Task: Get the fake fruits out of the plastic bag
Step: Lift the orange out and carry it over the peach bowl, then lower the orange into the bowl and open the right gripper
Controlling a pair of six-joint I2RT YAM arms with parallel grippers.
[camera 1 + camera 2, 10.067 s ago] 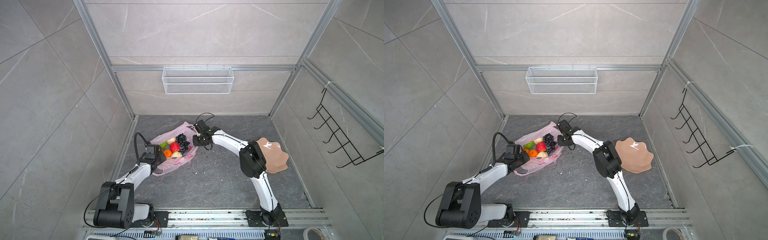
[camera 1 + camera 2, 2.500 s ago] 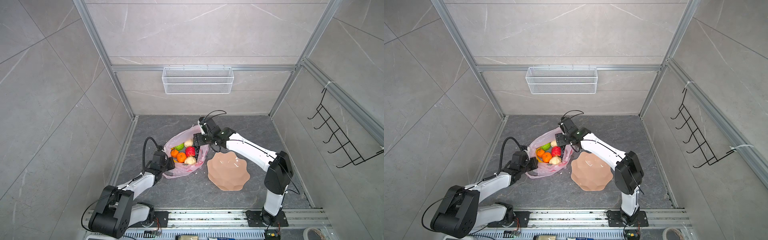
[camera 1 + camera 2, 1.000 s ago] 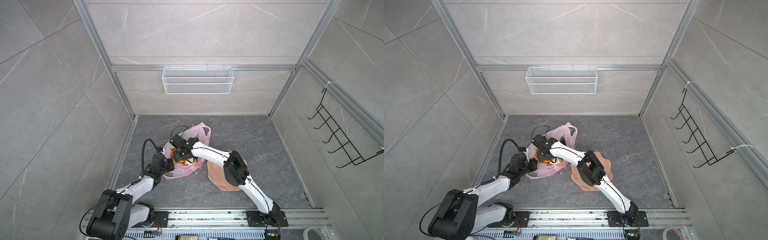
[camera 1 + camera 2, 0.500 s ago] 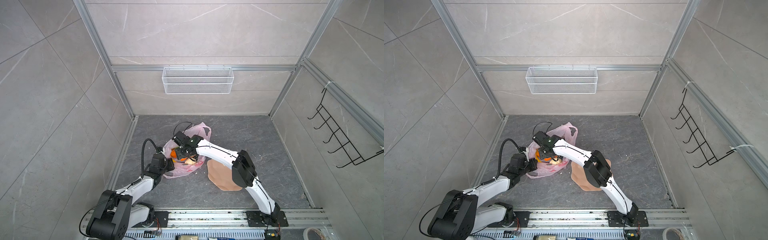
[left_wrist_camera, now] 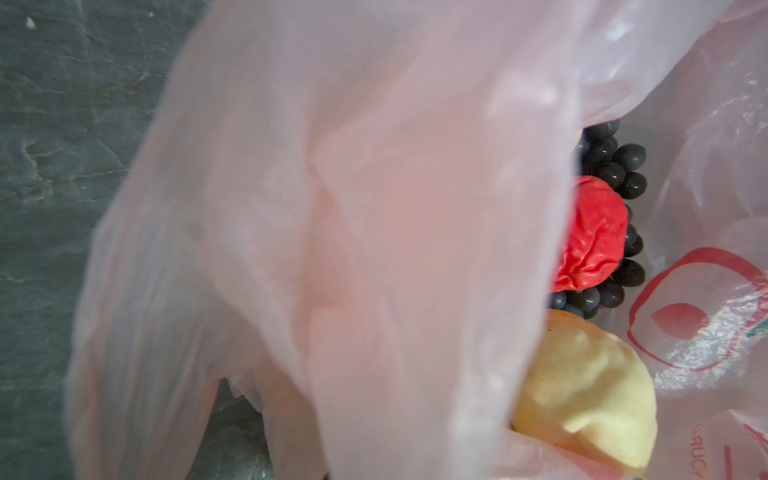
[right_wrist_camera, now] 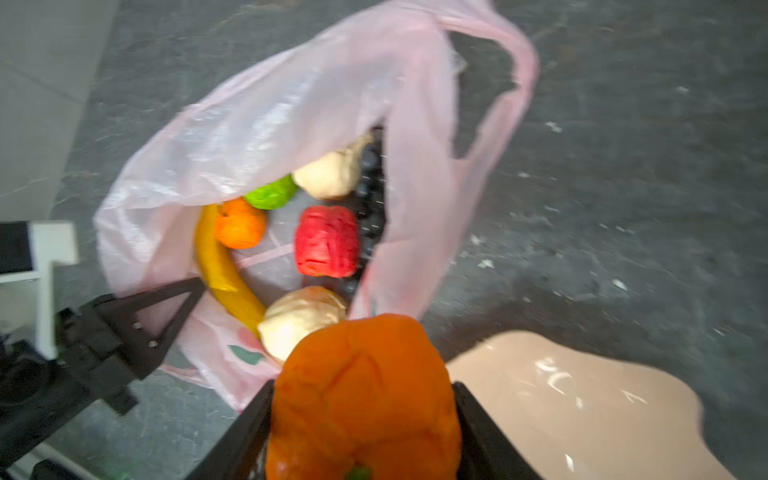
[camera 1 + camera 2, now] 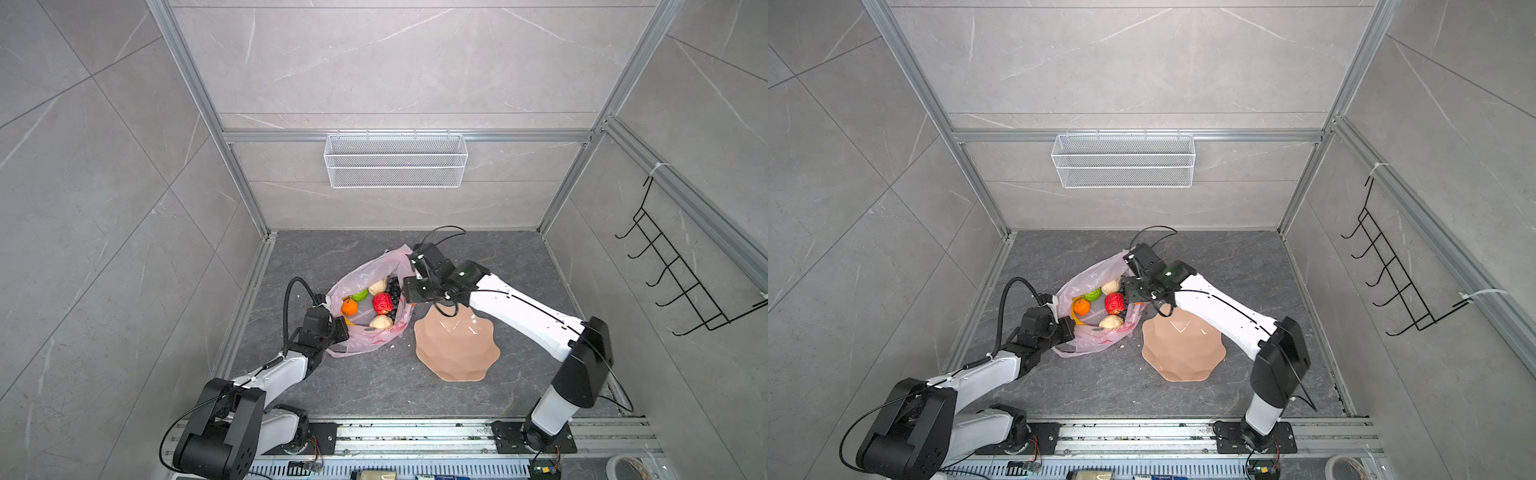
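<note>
Orange [image 6: 365, 374] in right tool's [image 6: 362, 388] grip at bag [image 7: 365, 270] rim; left tool [image 7: 341, 325] clenched on rim.

Both top views are looking down from high at the front, taking in the whole floor [image 7: 374, 386]. Both wrist views are peering closely into the bag [image 6: 291, 104], sharing its red fruit [image 5: 594, 232].

links [image 7: 519, 307] white | joints [image 7: 582, 365] black | cables [image 7: 286, 307] black | jaws black, triangular, screwed
</note>
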